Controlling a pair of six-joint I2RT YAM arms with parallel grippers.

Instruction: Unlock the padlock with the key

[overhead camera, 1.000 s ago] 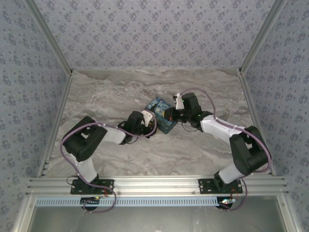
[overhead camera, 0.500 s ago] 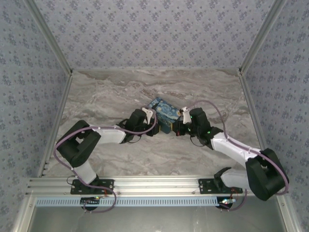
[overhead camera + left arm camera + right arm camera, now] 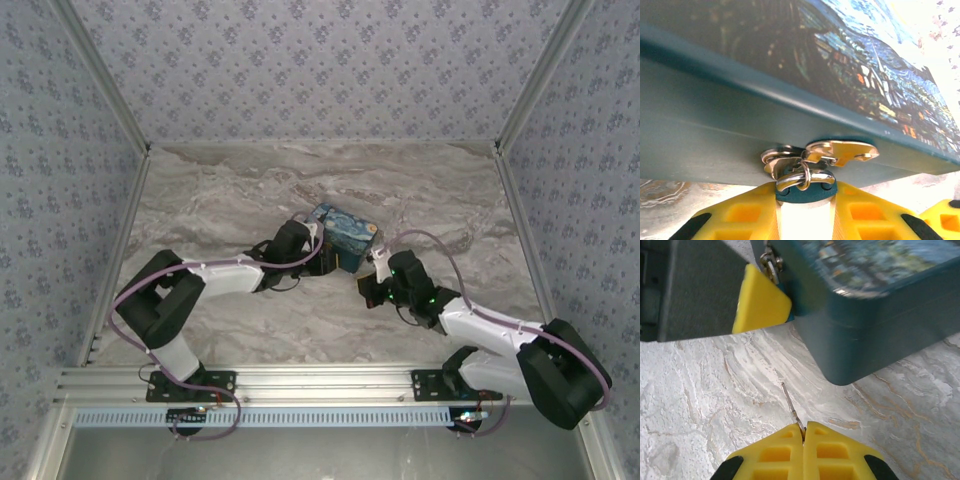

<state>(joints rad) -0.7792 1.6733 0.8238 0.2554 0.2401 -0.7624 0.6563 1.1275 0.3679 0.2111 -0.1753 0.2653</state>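
The right gripper is clamped shut on the key, a thin dark sliver jutting forward from its fingertips above the marble table. The left gripper is closed on the padlock, whose shackle hangs from the painted box. From the key, the padlock lies left and farther off, well apart. The key's length points roughly toward it.

Shows a blue starry painted box on the marble worktop; has the left gripper touching its left side; puts the right gripper near its front right corner.
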